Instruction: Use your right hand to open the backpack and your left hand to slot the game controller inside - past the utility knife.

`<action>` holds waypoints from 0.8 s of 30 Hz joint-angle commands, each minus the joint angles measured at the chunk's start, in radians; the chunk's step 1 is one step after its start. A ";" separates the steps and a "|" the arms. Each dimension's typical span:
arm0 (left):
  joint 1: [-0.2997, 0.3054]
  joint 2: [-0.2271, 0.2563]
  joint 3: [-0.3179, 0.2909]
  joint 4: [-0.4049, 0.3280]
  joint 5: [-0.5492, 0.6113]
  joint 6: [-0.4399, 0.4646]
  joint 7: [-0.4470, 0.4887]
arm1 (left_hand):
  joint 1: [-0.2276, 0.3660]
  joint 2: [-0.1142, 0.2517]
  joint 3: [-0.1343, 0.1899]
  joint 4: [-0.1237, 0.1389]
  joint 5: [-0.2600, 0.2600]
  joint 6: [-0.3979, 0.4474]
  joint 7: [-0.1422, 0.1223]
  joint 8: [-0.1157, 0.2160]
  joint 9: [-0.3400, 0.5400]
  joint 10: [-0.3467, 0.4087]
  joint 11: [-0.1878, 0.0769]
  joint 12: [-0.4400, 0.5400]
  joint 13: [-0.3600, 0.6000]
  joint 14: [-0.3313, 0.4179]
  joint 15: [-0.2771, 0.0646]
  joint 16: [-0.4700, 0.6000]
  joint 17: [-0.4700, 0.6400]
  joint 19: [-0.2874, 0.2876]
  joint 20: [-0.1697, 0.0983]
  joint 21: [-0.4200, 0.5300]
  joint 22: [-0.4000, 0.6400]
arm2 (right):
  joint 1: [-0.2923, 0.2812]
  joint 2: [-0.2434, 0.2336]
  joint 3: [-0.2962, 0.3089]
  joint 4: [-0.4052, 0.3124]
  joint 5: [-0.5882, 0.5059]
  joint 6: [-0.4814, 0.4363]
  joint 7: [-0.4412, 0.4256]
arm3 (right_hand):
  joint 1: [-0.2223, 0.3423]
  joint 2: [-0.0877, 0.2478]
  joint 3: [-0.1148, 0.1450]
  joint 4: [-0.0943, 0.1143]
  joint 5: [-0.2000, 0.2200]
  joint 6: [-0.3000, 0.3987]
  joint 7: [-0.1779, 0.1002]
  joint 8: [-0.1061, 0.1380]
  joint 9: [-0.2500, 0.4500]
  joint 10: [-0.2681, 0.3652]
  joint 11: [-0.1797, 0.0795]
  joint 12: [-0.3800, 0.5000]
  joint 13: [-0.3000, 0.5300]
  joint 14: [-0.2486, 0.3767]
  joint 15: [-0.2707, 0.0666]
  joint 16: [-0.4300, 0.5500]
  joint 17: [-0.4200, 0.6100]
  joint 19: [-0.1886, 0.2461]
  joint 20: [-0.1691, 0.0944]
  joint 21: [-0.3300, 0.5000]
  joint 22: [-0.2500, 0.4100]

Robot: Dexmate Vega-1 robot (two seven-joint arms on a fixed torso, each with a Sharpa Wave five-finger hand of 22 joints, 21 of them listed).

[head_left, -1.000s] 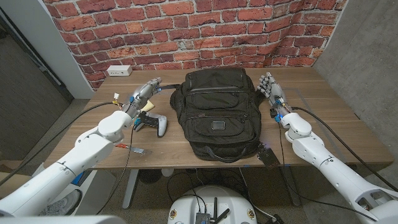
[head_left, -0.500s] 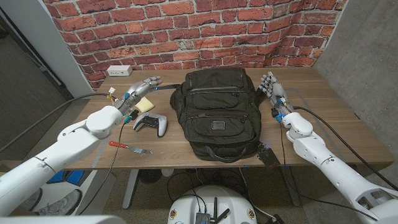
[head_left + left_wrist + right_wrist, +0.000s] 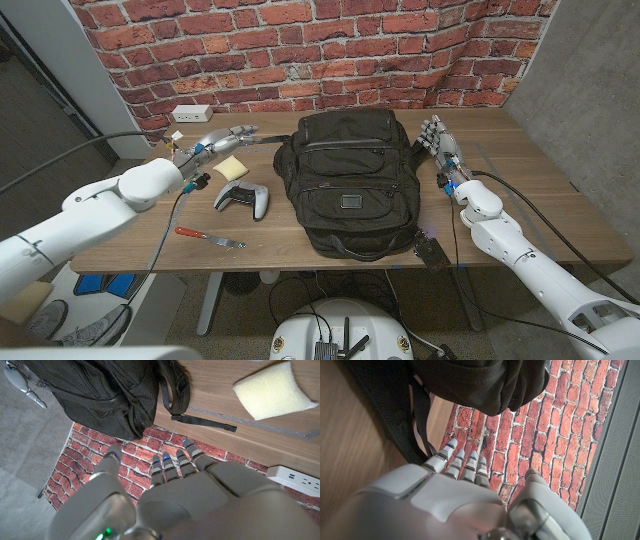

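The black backpack lies shut in the middle of the table, also seen as backpack and backpack. To its left lies the white and black game controller. The red-handled utility knife lies nearer the front edge, left of the controller. My left hand hovers behind the controller with its fingers stretched out and apart, holding nothing; the left hand is above the sponge's area. My right hand stands beside the backpack's right side, fingers straight, empty; right hand.
A yellow sponge lies under my left hand's fingers, sponge. A white power strip sits at the back left by the brick wall. A small black object lies at the front edge, right of the backpack. A backpack strap trails toward the sponge.
My left arm has swung out to the left and back, uncovering the controller and the knife; the hand now sits over the sponge. The right hand has stayed put.
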 commanded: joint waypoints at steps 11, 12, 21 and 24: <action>-0.057 0.197 0.028 -0.078 0.144 0.076 -0.140 | 0.118 -0.083 0.003 -0.015 -0.006 0.012 -0.031 0.018 0.007 0.021 -0.036 -0.004 0.004 0.033 -0.104 -0.002 0.003 0.025 -0.153 -0.030 0.002 | 0.002 0.011 -0.003 0.013 -0.013 0.021 -0.020 | 0.007 0.017 0.011 -0.002 0.004 0.010 -0.001 0.004 0.003 0.009 0.000 0.005 -0.001 0.013 -0.008 0.008 -0.006 0.010 -0.019 0.000 0.003; -0.063 0.201 0.032 -0.081 0.148 0.079 -0.148 | 0.133 -0.086 0.006 -0.014 -0.004 0.009 -0.027 0.017 0.007 0.020 -0.032 -0.005 0.004 0.033 -0.102 -0.003 0.003 0.023 -0.149 -0.033 0.002 | 0.003 0.011 -0.003 0.013 -0.014 0.022 -0.019 | 0.007 0.017 0.012 -0.002 0.003 0.010 -0.001 0.004 0.003 0.011 -0.001 0.006 -0.002 0.013 -0.008 0.008 -0.007 0.012 -0.018 0.001 0.003; -0.137 0.237 0.079 -0.097 0.192 0.086 -0.254 | 0.201 -0.110 0.016 -0.014 0.000 0.015 -0.043 0.021 0.007 0.022 -0.041 -0.008 0.005 0.036 -0.113 -0.004 0.004 0.024 -0.159 -0.041 0.002 | 0.005 0.006 -0.001 0.016 -0.013 0.024 -0.013 | 0.007 0.017 0.014 -0.003 0.002 0.013 0.000 0.005 0.003 0.013 0.000 0.006 -0.003 0.016 -0.008 0.009 -0.013 0.015 -0.018 0.001 0.003; -0.161 0.255 0.092 -0.108 0.212 0.089 -0.294 | 0.217 -0.118 0.017 -0.014 -0.001 0.014 -0.045 0.021 0.007 0.019 -0.043 -0.010 0.005 0.032 -0.112 -0.006 0.004 0.021 -0.158 -0.043 0.002 | 0.004 0.005 0.000 0.017 -0.012 0.025 -0.012 | 0.008 0.017 0.015 -0.004 0.002 0.013 0.000 0.004 0.003 0.014 0.000 0.006 -0.004 0.017 -0.007 0.009 -0.015 0.016 -0.017 0.001 0.003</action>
